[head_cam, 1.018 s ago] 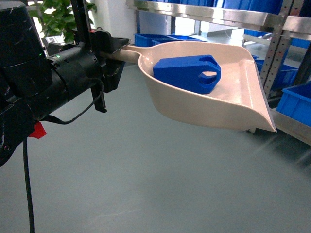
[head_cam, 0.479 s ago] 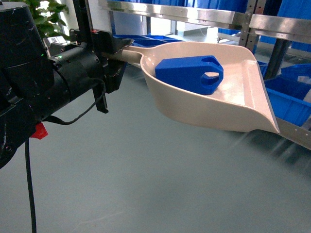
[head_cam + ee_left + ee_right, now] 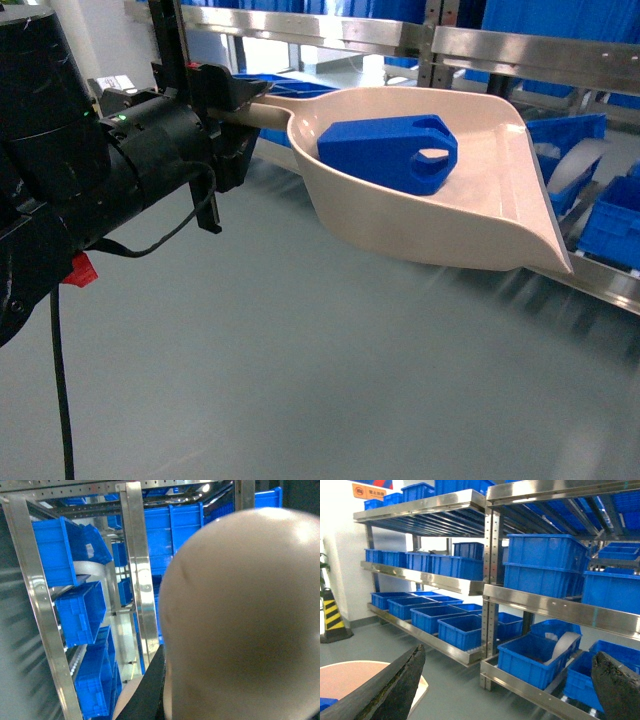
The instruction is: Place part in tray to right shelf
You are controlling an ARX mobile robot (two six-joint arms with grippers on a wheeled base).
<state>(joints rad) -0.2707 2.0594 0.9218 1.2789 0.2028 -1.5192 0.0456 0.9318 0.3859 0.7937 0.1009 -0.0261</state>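
Observation:
The beige tray [image 3: 440,230] hangs level in the air over the floor, and my left gripper [image 3: 235,104] is shut on its long handle. The blue part [image 3: 388,150] lies inside the scoop, notched loop end toward the front lip. From the left wrist view, the tray's underside [image 3: 240,620] fills the right side beside one black finger [image 3: 150,690]. My right gripper [image 3: 507,690] stands open and holds nothing, facing the right shelf [image 3: 555,611]. A corner of the tray [image 3: 350,677] shows at the lower left of that view.
Steel racks [image 3: 540,48] run along the back and right, loaded with big blue crates [image 3: 540,655]. One crate holds a curved grey piece [image 3: 562,647]. A striped cone [image 3: 331,612] stands by the far wall. Grey floor [image 3: 300,380] lies below the tray.
The shelves have slid left across the head view, and the plant has left it. More crates now show at the right. The tray and part keep their place before the camera.

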